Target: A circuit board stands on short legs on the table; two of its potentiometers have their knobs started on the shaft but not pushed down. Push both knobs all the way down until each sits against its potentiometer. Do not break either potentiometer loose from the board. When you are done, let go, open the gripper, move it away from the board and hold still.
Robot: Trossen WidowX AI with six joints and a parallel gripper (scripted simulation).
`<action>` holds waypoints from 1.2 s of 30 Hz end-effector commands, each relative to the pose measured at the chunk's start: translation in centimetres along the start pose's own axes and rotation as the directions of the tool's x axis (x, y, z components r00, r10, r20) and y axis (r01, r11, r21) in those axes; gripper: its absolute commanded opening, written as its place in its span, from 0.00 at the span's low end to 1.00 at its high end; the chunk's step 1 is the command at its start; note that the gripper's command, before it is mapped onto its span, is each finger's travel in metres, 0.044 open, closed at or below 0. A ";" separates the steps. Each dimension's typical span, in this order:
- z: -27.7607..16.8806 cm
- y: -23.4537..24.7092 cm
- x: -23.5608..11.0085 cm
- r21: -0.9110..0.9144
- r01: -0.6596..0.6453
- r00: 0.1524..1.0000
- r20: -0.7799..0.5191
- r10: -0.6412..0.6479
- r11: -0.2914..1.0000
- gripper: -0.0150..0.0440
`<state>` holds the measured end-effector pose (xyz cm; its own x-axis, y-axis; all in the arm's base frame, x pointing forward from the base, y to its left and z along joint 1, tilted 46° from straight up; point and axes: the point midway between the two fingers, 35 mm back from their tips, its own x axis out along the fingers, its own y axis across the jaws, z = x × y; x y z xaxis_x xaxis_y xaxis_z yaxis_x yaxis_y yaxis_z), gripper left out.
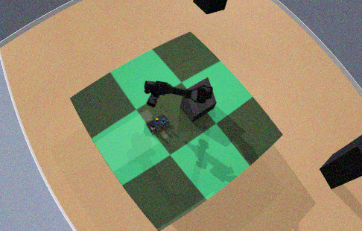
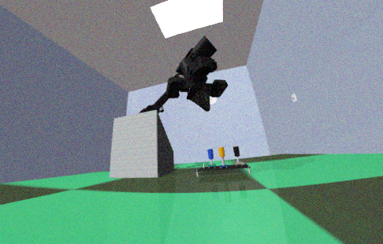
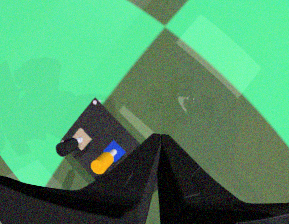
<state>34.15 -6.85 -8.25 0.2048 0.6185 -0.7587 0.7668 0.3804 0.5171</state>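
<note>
The circuit board [image 1: 158, 129] [image 2: 231, 168] [image 3: 102, 120] stands on short legs. It carries a blue knob [image 1: 163, 118] [image 2: 210, 153], a yellow knob [image 1: 157, 118] [image 2: 221, 152] [image 3: 101, 164] and a black knob [image 2: 236, 151] [image 3: 67, 147]. In the exterior view a pale shaft shows below each knob, between it and its potentiometer. The blue knob is hidden in the wrist view. My gripper [image 1: 153, 105] [image 2: 208, 109] [image 3: 159, 142] is shut and empty, high above the board and touching nothing. In the wrist view the board is left of the fingertips, partly behind the left finger.
The arm's base block [image 1: 200, 107] [image 2: 134, 146] stands beside the board, on the green and dark checkered surface [image 1: 121, 153] [image 2: 113, 220]. Far off are a black box [image 1: 348, 164] with a grey part on it and another black object [image 1: 211, 5].
</note>
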 end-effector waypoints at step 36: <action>-12.8 5.2 6.3 -0.368 0.028 0.960 -0.250 -0.128 0.929 0.25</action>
<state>31.92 7.23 -4.75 -0.0469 0.7127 -0.6999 0.4872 0.6280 0.6068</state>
